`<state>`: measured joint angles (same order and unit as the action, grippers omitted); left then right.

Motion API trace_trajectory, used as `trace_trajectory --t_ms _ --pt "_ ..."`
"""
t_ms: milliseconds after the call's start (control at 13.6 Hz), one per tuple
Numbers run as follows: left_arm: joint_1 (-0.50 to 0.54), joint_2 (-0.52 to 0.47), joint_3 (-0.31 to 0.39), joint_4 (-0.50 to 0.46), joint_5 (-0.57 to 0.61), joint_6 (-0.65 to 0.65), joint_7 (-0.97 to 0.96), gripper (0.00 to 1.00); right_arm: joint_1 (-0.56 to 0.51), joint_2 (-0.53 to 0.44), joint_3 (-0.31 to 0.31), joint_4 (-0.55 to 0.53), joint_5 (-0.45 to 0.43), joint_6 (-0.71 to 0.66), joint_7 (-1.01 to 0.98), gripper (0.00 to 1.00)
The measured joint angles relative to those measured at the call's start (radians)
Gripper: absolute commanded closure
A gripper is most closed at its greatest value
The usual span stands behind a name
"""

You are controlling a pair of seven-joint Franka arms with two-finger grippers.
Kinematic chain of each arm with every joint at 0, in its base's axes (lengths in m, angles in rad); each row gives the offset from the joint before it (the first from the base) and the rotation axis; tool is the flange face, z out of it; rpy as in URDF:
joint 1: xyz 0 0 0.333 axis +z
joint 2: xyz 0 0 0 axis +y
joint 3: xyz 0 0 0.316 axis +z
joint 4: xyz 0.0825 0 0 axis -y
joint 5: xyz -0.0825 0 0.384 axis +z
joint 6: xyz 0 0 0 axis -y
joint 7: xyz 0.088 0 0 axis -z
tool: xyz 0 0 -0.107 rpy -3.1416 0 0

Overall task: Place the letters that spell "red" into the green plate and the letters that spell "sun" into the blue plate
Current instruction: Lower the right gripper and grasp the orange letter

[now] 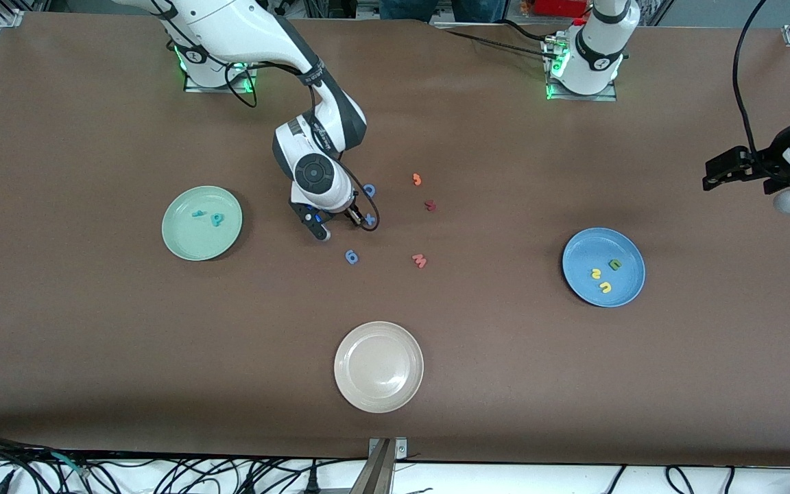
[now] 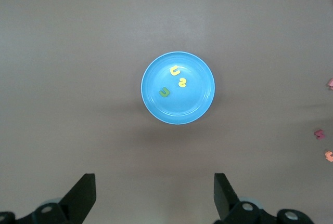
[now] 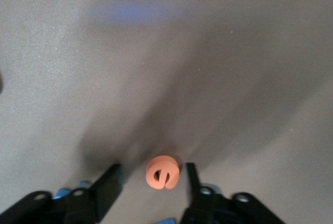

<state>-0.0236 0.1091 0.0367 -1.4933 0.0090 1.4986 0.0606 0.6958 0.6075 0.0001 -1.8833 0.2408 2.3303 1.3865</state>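
The orange "e" (image 3: 163, 172) lies flat on the table between the fingers of my right gripper (image 3: 153, 169). The jaws stand apart, with a gap on each side of the letter. In the front view the right gripper (image 1: 338, 225) is low over the middle of the table and hides the "e". The green plate (image 1: 193, 240) holds the teal "r" (image 1: 197, 213) and the teal "d" (image 1: 216, 219). The blue plate (image 1: 587, 250) holds the yellow "s" (image 2: 182, 82), the yellow "u" (image 2: 175, 70) and the green "n" (image 2: 164, 92). My left gripper (image 2: 153, 182) waits open and empty, high over the left arm's end of the table.
A cream-white plate (image 1: 378, 394) sits nearest the front camera. Loose letters lie around the right gripper: blue ones (image 1: 369, 190) (image 1: 352, 256), an orange "3" (image 1: 417, 179), a dark red letter (image 1: 429, 204) and a pink "W" (image 1: 420, 260).
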Motion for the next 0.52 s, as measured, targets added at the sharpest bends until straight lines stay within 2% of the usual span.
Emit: trace_trajectory --t_ms 221,517 --pt "0.000 0.000 0.000 0.000 0.000 0.000 0.000 0.00 0.000 0.000 0.000 0.000 0.000 -0.001 0.002 0.76" --pt "0.001 0.000 0.000 0.000 0.000 0.001 0.000 0.00 0.000 -0.002 0.000 0.000 0.000 -0.003 0.003 0.77"
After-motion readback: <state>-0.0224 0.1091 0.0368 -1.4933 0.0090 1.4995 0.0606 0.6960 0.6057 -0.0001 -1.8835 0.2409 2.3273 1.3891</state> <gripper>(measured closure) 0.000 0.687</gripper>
